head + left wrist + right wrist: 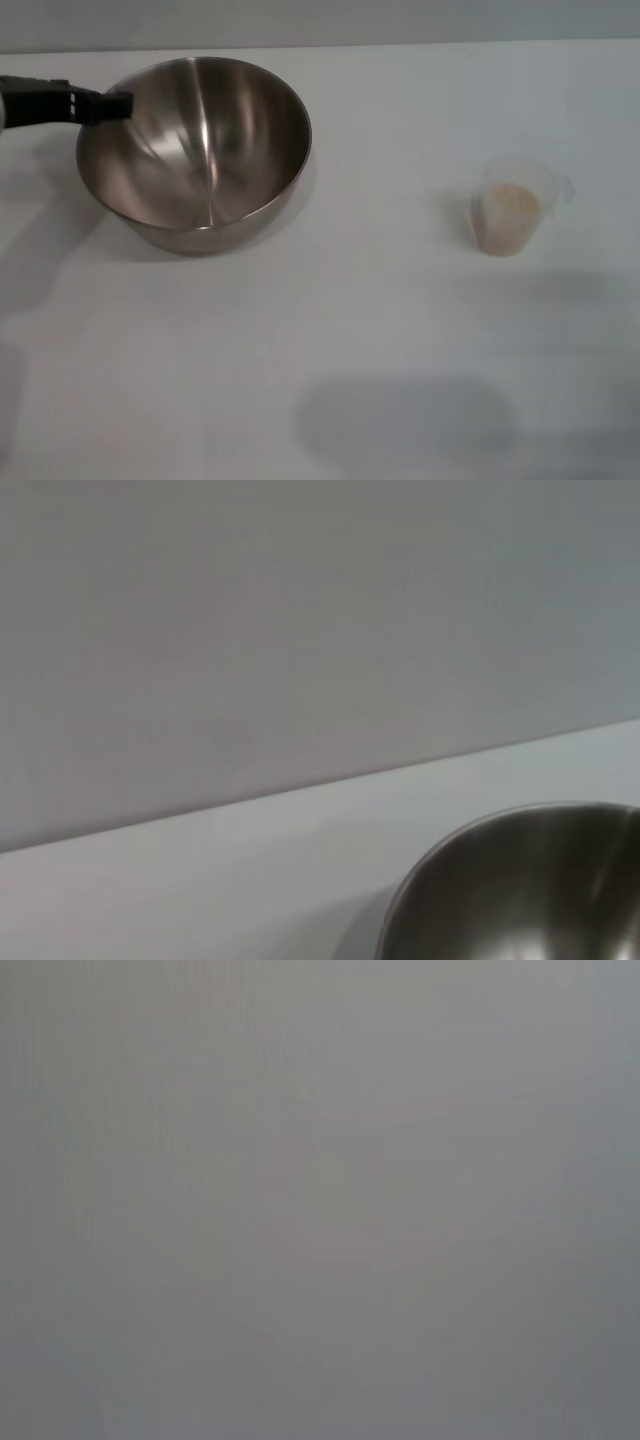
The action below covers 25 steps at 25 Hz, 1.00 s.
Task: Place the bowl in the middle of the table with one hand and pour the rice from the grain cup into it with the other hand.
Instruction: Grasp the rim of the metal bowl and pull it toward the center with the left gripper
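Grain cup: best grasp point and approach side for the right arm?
Judging by the head view, grip the grain cup across its tapered clear wall, coming from the robot's right. It stands upright with rice inside, so a side grasp keeps the mouth clear for pouring. The handle looks small; its exact position is hard to tell.

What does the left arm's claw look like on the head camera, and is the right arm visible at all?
Only the left claw shows: a slim black, blocky piece, with a pale grey section behind it at the picture's edge. No cables or markings can be made out. The right arm appears in no view.
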Tool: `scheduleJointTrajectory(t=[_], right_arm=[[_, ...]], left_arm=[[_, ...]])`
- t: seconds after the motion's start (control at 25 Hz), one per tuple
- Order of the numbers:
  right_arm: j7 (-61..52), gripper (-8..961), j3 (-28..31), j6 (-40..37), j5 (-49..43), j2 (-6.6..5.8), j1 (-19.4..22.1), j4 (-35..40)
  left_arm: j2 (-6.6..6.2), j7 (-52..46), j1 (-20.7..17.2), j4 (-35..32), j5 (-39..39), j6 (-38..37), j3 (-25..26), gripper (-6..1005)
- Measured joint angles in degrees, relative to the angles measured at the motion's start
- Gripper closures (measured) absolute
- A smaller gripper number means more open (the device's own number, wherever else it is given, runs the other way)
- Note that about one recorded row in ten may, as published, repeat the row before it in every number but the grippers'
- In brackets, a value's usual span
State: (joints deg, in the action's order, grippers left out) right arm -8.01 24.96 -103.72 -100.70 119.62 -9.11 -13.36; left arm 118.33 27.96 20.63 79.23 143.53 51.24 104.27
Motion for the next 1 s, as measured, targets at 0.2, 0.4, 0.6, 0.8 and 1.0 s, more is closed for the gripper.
scheduleJointTrajectory(t=[0.2,0.4,0.6,0.8,1.0], right_arm=[[0.0,139,0.0,0.31,-0.06,0.0,-0.01,0.0],[0.01,139,0.0,0.36,-0.09,0.0,-0.03,0.0],[0.01,138,-0.07,0.37,-0.13,0.0,0.04,0.0],[0.01,138,-0.09,0.37,-0.14,0.0,0.06,0.0],[0.01,137,-0.11,0.37,-0.13,0.0,0.06,0.0]], left_arm=[[0.01,0.0,0.23,-1.74,0.04,-2.1,-0.64,184],[-0.02,0.44,0.29,-3.2,0.09,-3.53,-1.15,198],[-0.03,1.24,0.42,-4.84,0.19,-5.41,-1.58,212],[-0.02,1.37,0.44,-5.98,0.19,-5.76,-2.06,226],[0.03,1.54,0.62,-7.16,0.18,-6.26,-2.83,240]])
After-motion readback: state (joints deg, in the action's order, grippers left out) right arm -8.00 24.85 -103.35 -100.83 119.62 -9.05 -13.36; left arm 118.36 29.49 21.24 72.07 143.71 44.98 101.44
